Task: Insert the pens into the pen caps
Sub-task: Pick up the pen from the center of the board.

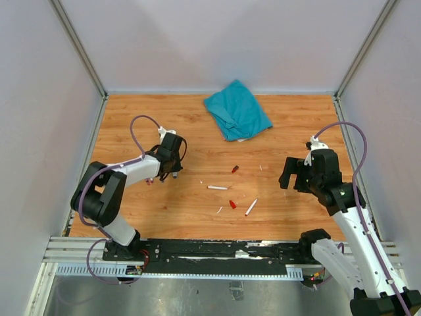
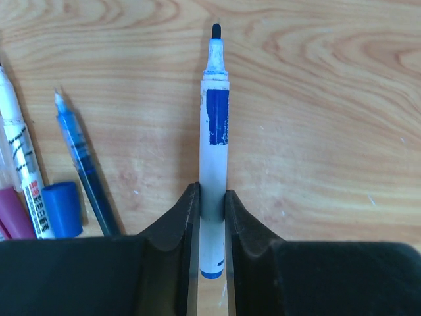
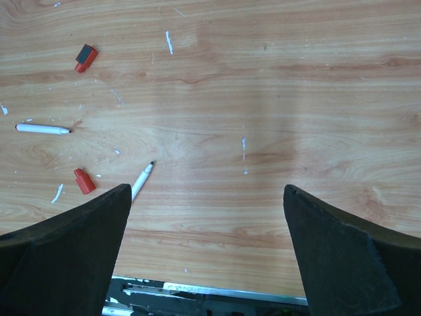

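Note:
My left gripper (image 2: 212, 197) is shut on a white pen with a blue label (image 2: 214, 145); its dark tip points away from me, close over the wood. Beside it on the left lie a thin blue pen (image 2: 82, 172), a white and purple pen (image 2: 21, 172) and a blue cap (image 2: 61, 209). My left gripper (image 1: 170, 166) is at the table's left. My right gripper (image 3: 207, 191) is open and empty above bare wood at the right (image 1: 289, 178). Two white pens (image 3: 43, 129) (image 3: 141, 180) and two red caps (image 3: 85, 58) (image 3: 83, 181) lie mid-table, left of it.
A crumpled teal cloth (image 1: 237, 109) lies at the back centre. Small white scraps (image 3: 169, 42) dot the wood. The metal rail (image 1: 217, 253) runs along the near edge, and walls close in the table on three sides.

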### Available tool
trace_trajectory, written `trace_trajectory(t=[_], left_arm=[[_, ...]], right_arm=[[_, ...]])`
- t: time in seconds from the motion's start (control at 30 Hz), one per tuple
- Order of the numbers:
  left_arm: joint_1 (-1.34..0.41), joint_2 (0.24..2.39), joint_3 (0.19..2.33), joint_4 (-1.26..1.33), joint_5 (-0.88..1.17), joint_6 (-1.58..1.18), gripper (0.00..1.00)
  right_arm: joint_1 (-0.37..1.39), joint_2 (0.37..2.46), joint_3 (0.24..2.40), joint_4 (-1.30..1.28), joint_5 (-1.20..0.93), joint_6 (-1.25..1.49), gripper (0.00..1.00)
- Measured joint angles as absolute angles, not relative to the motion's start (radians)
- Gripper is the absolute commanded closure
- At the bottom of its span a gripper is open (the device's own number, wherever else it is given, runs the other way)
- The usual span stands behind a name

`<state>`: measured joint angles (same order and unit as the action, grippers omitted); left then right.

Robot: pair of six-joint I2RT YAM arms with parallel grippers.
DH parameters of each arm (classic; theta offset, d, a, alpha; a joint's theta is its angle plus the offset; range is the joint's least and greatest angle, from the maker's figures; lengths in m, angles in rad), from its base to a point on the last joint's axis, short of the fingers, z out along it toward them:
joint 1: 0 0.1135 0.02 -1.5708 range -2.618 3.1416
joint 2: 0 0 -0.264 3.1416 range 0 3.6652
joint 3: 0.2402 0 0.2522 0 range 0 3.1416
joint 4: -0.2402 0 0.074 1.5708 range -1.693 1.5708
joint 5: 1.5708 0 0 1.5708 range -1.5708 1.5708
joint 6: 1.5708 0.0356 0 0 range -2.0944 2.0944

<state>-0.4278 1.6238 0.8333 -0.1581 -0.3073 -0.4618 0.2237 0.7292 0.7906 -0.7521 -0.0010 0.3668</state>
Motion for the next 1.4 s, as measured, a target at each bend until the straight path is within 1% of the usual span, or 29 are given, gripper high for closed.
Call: trace_trajectory(t=[0.27,0.47,0.7,0.83,0.93,1.03,1.27,1.4], left_arm=[[-0.493,1.455,0.769,-0.135,-0.260,-0.422,0.99],[-0.561,1.299,0.707,-0.084,-0.187,-0.402,1.00],[-0.651,1.193,0.688,-0.064,-0.123,-0.410,1.00],[-0.717,1.169,0.678,-0.031,-0.093,-0.438,1.00],[-0.768,1.162,0.664,-0.001,-0.072,-0.466,0.99],[-0.817,1.161,0.655,0.030,-0.051,-0.489,1.00],[-0.889,1.171,0.655,0.083,-0.029,-0.518,1.00],[-0.921,1.189,0.655,0.103,-0.025,-0.529,1.00]], right_arm=[[0.224,0.710,0.773,-0.735,-0.049,0.374,0.01],[0.221,0.679,0.747,-0.692,-0.155,0.367,0.00],[0.221,0.657,0.683,-0.573,-0.327,0.397,0.07],[0.222,0.654,0.609,-0.446,-0.426,0.498,0.11],[0.236,0.654,0.554,-0.357,-0.447,0.588,0.12],[0.326,0.660,0.523,-0.271,-0.430,0.678,0.14],[0.532,0.756,0.523,-0.081,-0.348,0.814,0.33],[0.588,0.812,0.522,0.006,-0.299,0.875,0.38]])
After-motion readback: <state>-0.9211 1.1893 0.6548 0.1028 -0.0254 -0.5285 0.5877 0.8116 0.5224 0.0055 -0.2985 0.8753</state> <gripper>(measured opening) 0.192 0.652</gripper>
